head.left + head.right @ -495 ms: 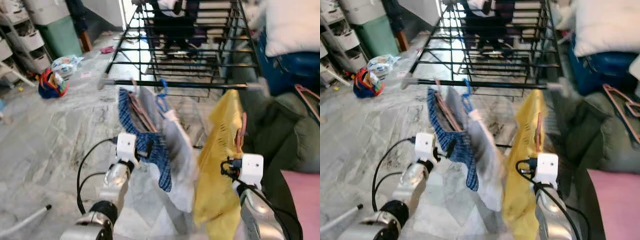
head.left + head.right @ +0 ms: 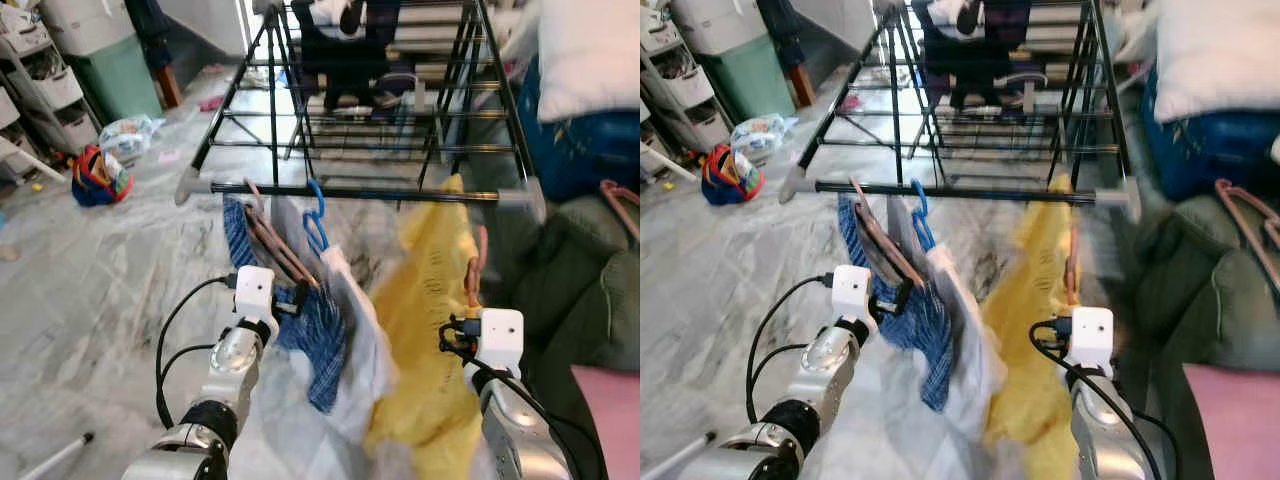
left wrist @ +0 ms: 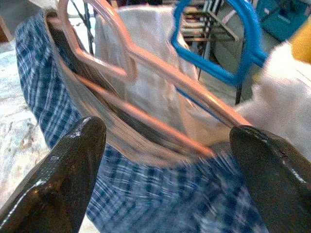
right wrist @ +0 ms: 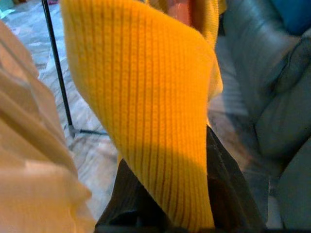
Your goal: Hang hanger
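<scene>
Black rack bar (image 2: 400,193) carries 2 hung garments.

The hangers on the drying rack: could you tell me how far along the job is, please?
Done: the blue hanger and pink hanger are hooked on the rack bar. In hand: the right gripper holds the yellow garment on its hanger, below the bar. Left: hooking it on.
</scene>
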Available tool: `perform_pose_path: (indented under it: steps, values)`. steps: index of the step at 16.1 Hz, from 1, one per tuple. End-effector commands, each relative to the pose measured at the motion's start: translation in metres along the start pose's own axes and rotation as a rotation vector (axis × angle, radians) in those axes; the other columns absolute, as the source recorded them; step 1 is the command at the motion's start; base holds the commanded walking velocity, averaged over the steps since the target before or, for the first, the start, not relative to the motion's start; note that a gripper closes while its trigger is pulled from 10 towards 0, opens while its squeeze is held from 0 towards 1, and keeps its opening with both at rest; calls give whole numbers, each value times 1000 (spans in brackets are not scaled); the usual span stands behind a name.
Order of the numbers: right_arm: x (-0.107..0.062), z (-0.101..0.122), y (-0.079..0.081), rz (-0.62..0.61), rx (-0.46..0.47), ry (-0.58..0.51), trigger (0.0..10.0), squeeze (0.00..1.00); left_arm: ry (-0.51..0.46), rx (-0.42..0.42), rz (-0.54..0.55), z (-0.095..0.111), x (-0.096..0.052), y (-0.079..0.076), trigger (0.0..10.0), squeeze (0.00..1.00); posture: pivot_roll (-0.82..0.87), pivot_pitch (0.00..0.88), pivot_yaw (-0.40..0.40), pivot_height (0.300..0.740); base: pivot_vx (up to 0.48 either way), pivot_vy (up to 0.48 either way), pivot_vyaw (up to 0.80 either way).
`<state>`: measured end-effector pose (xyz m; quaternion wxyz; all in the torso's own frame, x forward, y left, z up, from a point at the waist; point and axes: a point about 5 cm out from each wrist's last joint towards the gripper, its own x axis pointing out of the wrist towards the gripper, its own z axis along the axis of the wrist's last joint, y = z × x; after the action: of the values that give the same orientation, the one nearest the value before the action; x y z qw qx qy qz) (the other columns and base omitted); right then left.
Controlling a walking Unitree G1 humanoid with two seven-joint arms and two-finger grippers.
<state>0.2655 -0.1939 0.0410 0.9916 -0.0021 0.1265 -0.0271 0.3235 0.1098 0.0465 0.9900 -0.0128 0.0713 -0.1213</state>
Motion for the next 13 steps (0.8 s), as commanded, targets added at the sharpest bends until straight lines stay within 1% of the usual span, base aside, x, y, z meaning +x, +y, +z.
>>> perform_pose_path:
  steps: [1, 5, 7, 8, 11, 12, 13]
  values:
    - [3, 13, 10, 27, 9, -59, 10000, 0, 20, 10, 30, -4, -4, 12, 10000, 0, -186, 77, 58, 740, 0, 0, 0]
    - [-6, 4, 19, 48, -7, -46, 10000, 0, 13, 24, 31, -8, -10, 16, 10000, 0, -179, 94, 52, 740, 0, 0, 0]
    - [-12, 1, 22, 50, -4, -50, 10000, 0, 18, 45, 38, -14, -16, 21, 10000, 0, -178, 104, 51, 740, 0, 0, 0]
    - [-15, 4, 23, 52, -8, -84, 10000, 0, -2, 61, 40, -12, -18, 25, 10000, 0, -177, 120, 52, 740, 0, 0, 0]
    - [-20, 9, 25, 52, -36, -116, 10000, 0, -93, 96, 12, 2, -18, 24, 10000, 0, -166, 161, 56, 740, 0, 0, 0]
    - [-21, 12, 24, 49, -39, -126, 10000, 0, -103, 103, 1, 3, -20, 24, 10000, 0, -161, 166, 60, 740, 0, 0, 0]
    - [-23, 19, 26, 50, -36, -153, 10000, 0, -90, 122, -11, -2, -24, 26, 10000, 0, -158, 179, 67, 740, 0, 0, 0]
